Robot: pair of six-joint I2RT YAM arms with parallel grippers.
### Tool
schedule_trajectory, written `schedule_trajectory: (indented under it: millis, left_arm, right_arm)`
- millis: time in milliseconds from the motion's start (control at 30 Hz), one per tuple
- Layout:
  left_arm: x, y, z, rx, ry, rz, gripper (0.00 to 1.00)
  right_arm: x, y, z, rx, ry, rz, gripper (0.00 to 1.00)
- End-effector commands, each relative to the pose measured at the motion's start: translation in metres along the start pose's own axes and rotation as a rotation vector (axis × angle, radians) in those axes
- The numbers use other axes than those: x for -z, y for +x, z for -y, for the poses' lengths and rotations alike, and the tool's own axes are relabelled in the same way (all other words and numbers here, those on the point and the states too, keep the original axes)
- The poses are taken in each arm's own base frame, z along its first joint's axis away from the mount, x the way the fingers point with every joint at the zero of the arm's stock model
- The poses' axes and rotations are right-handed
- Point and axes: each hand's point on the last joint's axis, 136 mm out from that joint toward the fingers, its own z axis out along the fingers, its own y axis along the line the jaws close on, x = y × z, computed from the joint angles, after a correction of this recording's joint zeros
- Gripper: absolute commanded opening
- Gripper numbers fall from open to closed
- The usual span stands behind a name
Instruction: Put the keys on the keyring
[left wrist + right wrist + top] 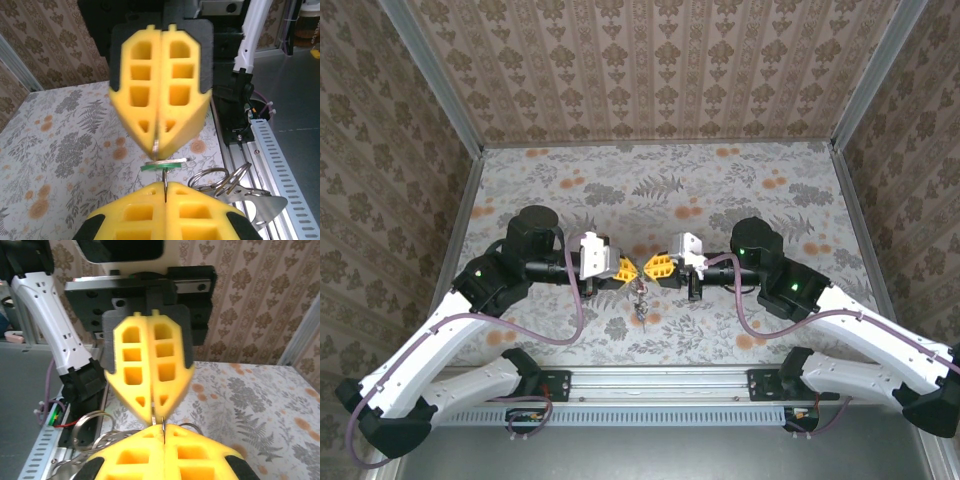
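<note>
Left tool (165, 189) is closed on a thin wire of the keyring (225, 185), whose loops hang just beside its tips. Right tool (156, 144), also closed, meets it tip to tip, apparently pinching the green key (162, 164) between them. Judgement: this key is mid-threading and not confirmed seated. Task incomplete.

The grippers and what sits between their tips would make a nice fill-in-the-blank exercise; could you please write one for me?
1. The left gripper and the right gripper meet tip to tip over the table, and the jaws of both are ___.
2. The fingers of both grippers are coloured ___.
3. Between the two tips sits a key whose plastic head is ___.

Missing words: shut; yellow; green.
</note>
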Motion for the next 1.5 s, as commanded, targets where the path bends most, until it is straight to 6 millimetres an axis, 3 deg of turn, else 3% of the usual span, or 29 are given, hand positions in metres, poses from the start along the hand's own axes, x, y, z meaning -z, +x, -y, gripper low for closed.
schedule_trajectory:
  millis: [0, 467, 633, 1467]
  left_arm:
    - [0.005, -0.015, 0.004, -0.019, 0.015, 0.060, 0.00]
    - [0.005, -0.014, 0.004, -0.021, 0.011, 0.053, 0.00]
    - [0.005, -0.013, 0.003, -0.020, 0.011, 0.054, 0.00]
    - [0.005, -0.014, 0.004, -0.021, 0.014, 0.055, 0.00]
  right_arm:
    - [0.004, 0.003, 0.009, 0.013, 0.068, -0.015, 0.00]
    - [0.010, -0.005, -0.014, -0.001, -0.051, 0.014, 0.00]
    - [0.009, 0.004, -0.019, -0.029, -0.078, -0.016, 0.00]
    - [0.006, -0.003, -0.005, -0.008, -0.003, 0.032, 0.00]
